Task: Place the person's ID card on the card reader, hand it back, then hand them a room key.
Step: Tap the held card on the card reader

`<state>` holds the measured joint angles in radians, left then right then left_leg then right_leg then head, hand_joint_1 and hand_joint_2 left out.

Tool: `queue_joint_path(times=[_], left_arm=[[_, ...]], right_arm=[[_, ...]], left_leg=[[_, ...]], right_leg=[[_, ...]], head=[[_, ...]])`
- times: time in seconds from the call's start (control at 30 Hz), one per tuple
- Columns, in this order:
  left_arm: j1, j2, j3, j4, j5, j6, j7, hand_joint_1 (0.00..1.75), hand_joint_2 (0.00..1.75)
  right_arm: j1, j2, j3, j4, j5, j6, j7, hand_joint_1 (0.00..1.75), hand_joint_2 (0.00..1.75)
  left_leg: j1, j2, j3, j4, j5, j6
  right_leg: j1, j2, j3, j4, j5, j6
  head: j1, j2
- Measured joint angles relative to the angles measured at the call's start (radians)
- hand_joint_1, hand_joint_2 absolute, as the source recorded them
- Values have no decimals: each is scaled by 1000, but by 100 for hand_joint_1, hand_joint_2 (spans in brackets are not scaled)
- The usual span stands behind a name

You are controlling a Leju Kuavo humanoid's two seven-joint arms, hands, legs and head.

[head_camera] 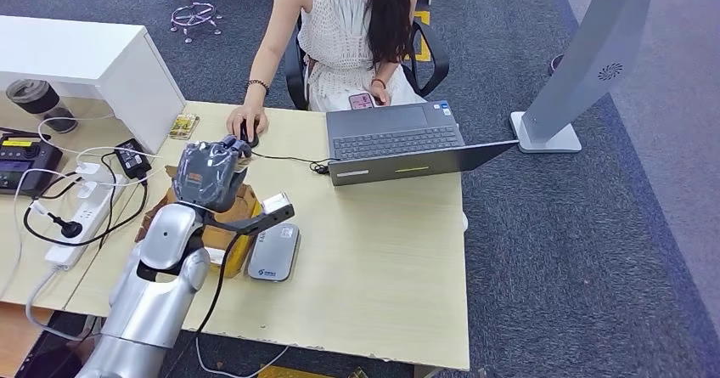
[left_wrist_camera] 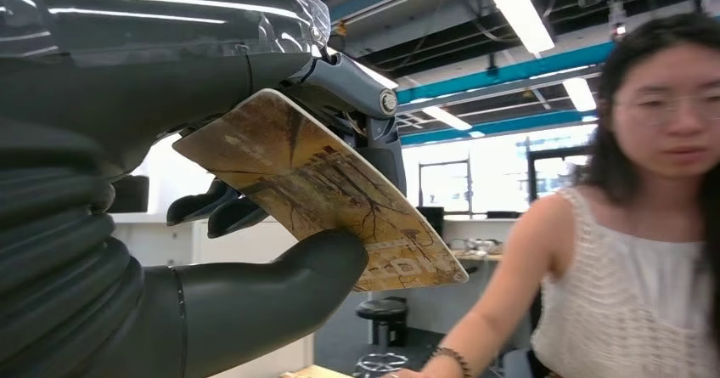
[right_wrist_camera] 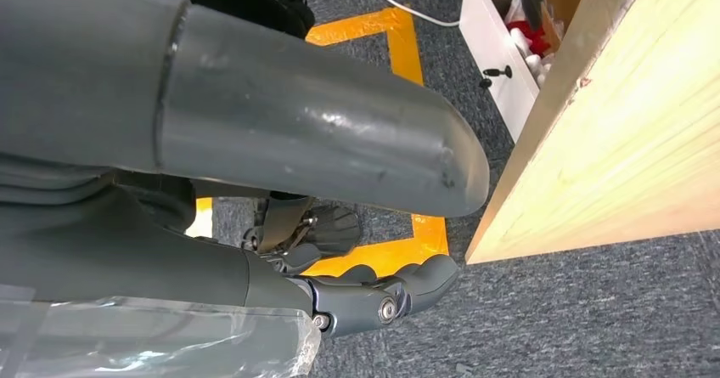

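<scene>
Nothing really readable here: the card reader [head_camera: 273, 252] has a small blue logo (too tiny to make out), and the card [left_wrist_camera: 323, 187] shows artwork with pale lettering.

Light wooden desk [head_camera: 382, 259] on grey carpet [head_camera: 594, 251], fluorescent ceiling lights [left_wrist_camera: 514, 8] overhead.

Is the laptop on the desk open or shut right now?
Open. The laptop has its lid folded far back toward the robot, with the keyboard facing up in front of the person.
</scene>
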<state>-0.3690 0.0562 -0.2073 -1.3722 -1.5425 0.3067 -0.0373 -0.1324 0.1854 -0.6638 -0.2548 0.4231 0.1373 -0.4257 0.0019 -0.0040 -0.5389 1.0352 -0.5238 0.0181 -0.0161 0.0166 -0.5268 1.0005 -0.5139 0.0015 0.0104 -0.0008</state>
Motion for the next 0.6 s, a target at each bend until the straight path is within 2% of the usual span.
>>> queue_joint_path(times=[0.2,0.6], left_arm=[[37,-17,-75,-60,-18,-8,12,175,175],[62,-21,-115,-97,-27,-12,30,175,175]], right_arm=[[1,0,0,0,-7,-2,0,0,0],[3,0,0,0,-7,-8,0,0,0]], left_leg=[[0,0,0,0,0,0],[0,0,0,0,0,0]], right_leg=[[1,0,0,0,0,0],[1,0,0,1,0,0]], head=[[0,0],[0,0]])
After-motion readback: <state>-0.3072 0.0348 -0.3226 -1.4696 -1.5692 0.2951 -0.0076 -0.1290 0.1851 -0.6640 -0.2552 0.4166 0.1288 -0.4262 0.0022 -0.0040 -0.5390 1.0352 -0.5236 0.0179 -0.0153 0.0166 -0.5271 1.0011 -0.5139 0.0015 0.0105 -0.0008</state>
